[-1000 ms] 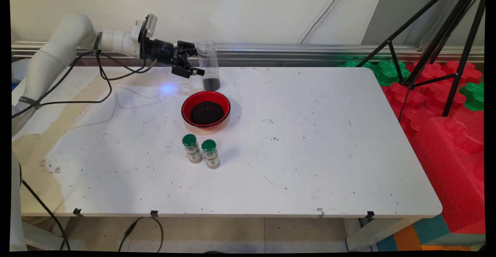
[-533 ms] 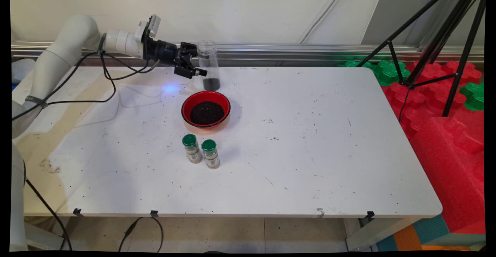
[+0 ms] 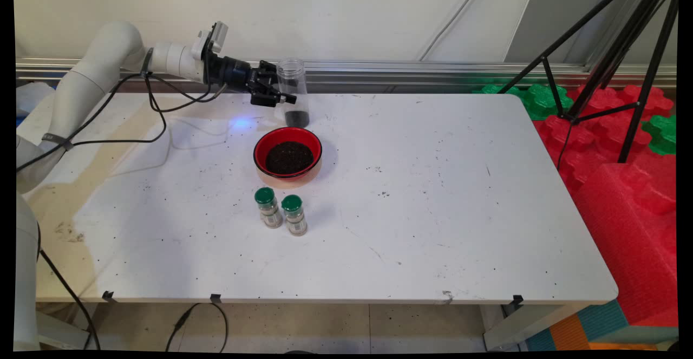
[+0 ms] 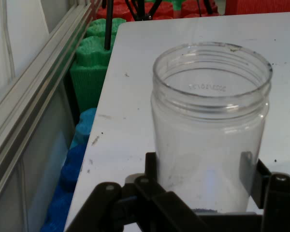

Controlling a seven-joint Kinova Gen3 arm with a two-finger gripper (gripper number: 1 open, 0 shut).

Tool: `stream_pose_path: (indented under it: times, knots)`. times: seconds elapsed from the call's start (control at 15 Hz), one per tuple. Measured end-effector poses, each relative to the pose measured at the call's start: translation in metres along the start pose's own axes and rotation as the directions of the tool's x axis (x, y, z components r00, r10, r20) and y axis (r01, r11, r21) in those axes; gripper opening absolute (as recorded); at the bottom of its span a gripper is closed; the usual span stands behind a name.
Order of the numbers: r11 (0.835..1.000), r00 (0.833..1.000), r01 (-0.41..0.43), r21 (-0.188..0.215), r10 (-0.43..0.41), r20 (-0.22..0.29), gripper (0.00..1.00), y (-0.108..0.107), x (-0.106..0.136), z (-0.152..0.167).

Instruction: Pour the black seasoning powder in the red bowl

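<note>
White and long, the arm reaches in from the left at the far side of the table, its last links lying nearly level and pointing right, with black cables sagging from it. The black gripper at its end is clamped on a clear plastic jar, one finger on each side of the jar's wall about mid-height. In the hand view the fingers press against both sides of the jar, whose open mouth stands above them.

The jar is upright, lidless, with a small dark layer of grains at its bottom. It is at the table's far edge, just beyond a red bowl filled with the same dark grains. Whether its base touches the table cannot be told. Nearer than the bowl, two small spice bottles with green caps stand side by side, almost touching (the left one slightly farther back).

Against the picture from a second ago, the gripper has come further right and now sits around the jar, where before its fingers were just left of it; the wrist's tilt has hardly changed. The jar stands slightly to the right of where it was, and the bowl and bottles have stayed where they were.
</note>
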Motion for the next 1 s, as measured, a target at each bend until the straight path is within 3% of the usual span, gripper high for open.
stream_pose_path:
  times: [1.0]
  knots:
    - [0.999, 0.998, -0.043, -0.005, 0.042, -0.047, 0.00, 0.003, 0.010, -0.006]
